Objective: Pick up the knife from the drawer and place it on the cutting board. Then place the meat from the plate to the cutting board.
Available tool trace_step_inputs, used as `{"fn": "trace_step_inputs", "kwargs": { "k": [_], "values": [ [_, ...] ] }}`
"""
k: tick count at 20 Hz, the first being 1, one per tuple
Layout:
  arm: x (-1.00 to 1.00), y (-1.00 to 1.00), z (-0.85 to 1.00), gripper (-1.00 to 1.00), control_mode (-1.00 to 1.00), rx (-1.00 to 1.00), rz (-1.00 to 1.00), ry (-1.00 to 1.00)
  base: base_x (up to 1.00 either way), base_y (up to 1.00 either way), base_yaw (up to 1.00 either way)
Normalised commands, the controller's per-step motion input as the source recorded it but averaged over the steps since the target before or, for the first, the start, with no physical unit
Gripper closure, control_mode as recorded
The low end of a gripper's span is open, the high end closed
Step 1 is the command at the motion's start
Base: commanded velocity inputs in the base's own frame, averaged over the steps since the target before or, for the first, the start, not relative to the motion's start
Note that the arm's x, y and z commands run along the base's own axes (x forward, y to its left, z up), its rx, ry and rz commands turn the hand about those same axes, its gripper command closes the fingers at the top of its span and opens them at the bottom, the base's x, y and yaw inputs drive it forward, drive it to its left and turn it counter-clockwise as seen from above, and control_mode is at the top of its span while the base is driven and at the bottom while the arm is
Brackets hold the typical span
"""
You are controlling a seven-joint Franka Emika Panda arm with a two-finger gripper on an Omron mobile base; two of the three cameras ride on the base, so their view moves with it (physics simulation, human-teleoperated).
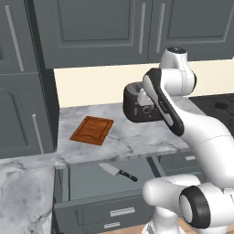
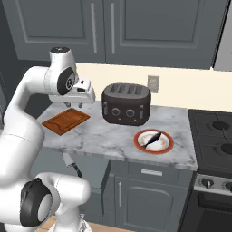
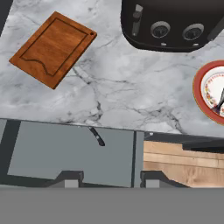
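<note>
The scene is viewed from behind the arm's left and right, forward and down onto the marble counter (image 1: 137,137). The cutting board (image 1: 92,130), toaster (image 2: 125,103) and open drawer (image 1: 87,183) are shared. From the hand, the counter is seen steeply from above, nearer.

The white arm rises from the lower right of the left base view, folds at a dark elbow and reaches up to mid-frame. Its gripper (image 3: 106,180) points downward — fingers (image 3: 71,179) partly apart, holding nothing.
</note>
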Motion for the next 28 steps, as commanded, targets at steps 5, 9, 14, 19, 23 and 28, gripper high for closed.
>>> {"fn": "trace_step_inputs", "kwargs": {
  "k": [5,9,14,19,23,28],
  "values": [
    [-0.05,-0.02,-0.01,-1.00,-1.00,0.00,0.00,0.00,0.00,0.00,0.00],
    [-0.04,-0.07,-0.04,-1.00,-1.00,0.00,0.00,0.00,0.00,0.00,0.00],
    [0.00,-0.02,-0.02,-1.00,-1.00,0.00,-0.01,0.03,0.00,0.00,0.00],
    [0.00,0.00,0.00,-1.00,-1.00,0.00,-0.01,0.09,0.00,0.00,0.00],
    [0.00,-0.03,0.00,-1.00,1.00,0.00,-0.01,0.06,0.00,-0.18,-0.03],
    [0.00,0.00,0.00,-1.00,1.00,0.00,0.00,0.00,-0.31,-0.66,-0.09]
  ]
}}
